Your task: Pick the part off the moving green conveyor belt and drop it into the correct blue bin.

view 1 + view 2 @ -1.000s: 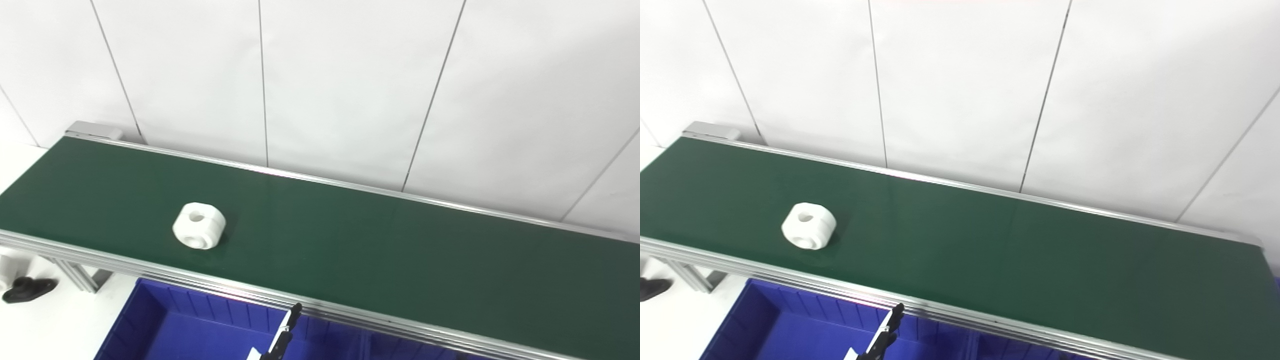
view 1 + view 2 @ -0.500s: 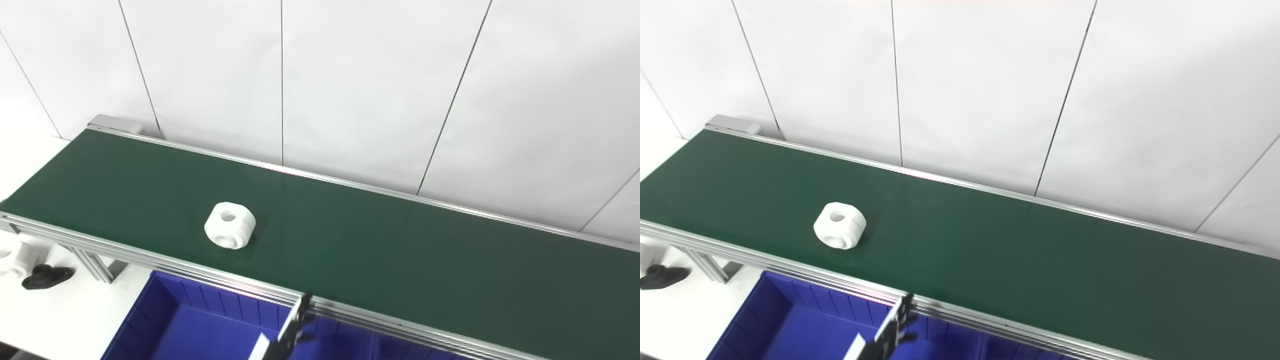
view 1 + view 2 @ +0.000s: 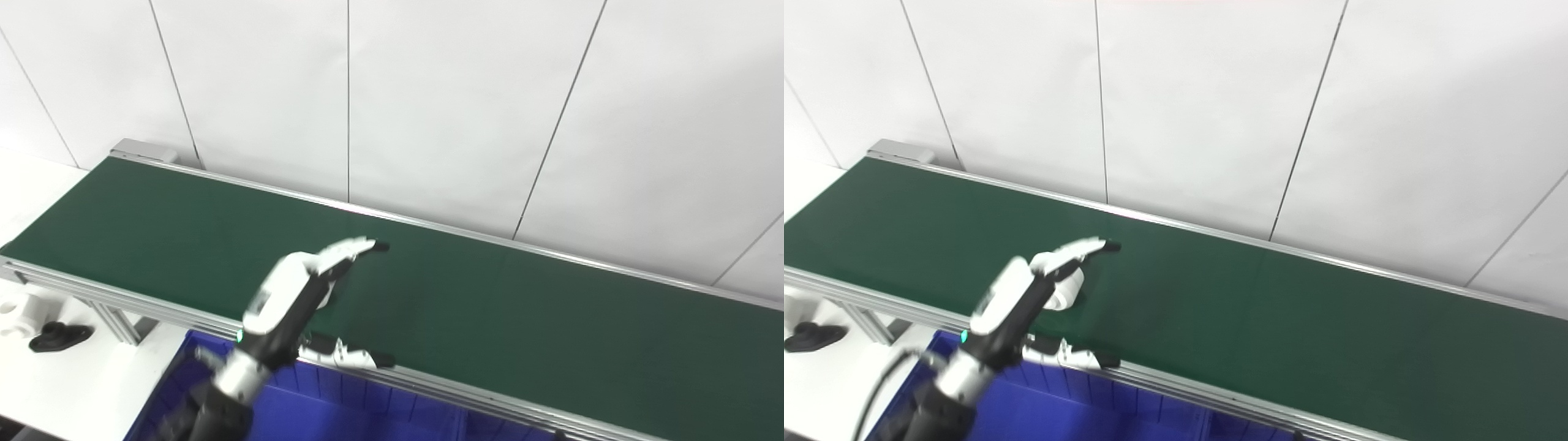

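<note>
Reach step | left hand (image 3: pixel 1029 294) spread wide over belt (image 3: pixel 1274 318), gripping nothing | white part (image 3: pixel 1067 290) on belt under fingers (image 3: pixel 1084 247), mostly hidden | next: close around part, lift, carry to near blue bin (image 3: pixel 343 404) | right hand unseen

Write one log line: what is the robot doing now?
left hand: open, reaching over white part | part: on green belt, not gripped | right hand: unseen

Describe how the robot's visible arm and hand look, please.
The left hand has a white shell over a black body, with white fingers ending in black tips. A small green light glows near the silvery wrist; the forearm below is dark, with a thin cable alongside.
</note>
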Robot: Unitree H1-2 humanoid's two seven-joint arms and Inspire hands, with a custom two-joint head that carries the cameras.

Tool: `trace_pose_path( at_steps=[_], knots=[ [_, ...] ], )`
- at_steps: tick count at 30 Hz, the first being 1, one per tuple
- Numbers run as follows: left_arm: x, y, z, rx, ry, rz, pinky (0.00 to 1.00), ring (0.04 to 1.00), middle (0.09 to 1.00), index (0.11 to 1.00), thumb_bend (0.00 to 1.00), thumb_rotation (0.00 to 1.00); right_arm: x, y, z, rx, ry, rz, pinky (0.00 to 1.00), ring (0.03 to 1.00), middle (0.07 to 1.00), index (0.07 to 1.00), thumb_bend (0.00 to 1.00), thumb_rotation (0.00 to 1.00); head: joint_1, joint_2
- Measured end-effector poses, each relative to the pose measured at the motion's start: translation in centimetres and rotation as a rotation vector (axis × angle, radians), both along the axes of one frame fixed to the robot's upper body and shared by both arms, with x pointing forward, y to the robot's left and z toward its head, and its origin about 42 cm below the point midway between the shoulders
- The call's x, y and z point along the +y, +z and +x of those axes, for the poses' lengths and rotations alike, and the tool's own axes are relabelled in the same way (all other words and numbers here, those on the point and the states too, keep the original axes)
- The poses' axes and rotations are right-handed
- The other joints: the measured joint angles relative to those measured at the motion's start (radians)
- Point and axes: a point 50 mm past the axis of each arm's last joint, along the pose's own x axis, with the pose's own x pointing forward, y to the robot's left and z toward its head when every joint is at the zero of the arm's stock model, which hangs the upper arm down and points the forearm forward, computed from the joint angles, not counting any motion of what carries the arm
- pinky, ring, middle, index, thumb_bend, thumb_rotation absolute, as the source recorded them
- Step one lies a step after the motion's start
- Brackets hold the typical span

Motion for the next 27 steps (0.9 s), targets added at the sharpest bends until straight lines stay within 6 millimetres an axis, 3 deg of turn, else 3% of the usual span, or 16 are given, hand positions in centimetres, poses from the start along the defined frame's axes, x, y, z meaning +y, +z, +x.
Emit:
trace_pose_path(
  at_steps=[6,14,21,27],
  knots=[
    [1.9,-0.7,4.8,0.034,-0.010,0.314,0.89,0.895,0.877,0.850,1.00,0.32,0.6,0.1,0.1,-0.002,0.005,0.005,1.00,0.986,1.000,1.000,0.73,1.00,-0.015,0.009],
    [2.6,-1.5,9.6,0.061,-0.016,0.479,0.94,0.912,0.889,0.857,1.00,0.35,1.0,0.2,0.1,-0.006,0.006,0.017,1.00,0.985,1.000,1.000,0.76,1.00,-0.041,0.020],
    [3.2,-3.7,12.0,0.168,-0.037,0.559,0.94,0.927,0.895,0.846,1.00,0.38,1.1,0.4,0.0,-0.009,0.005,0.022,1.00,0.985,1.000,1.000,0.78,1.00,-0.049,0.034],
    [3.9,-4.8,12.3,0.230,-0.062,0.620,0.91,0.894,0.855,0.796,0.99,0.38,1.1,0.5,-0.4,-0.009,0.005,0.023,1.00,0.985,1.000,1.000,0.78,1.00,-0.051,0.043]
  ],
)
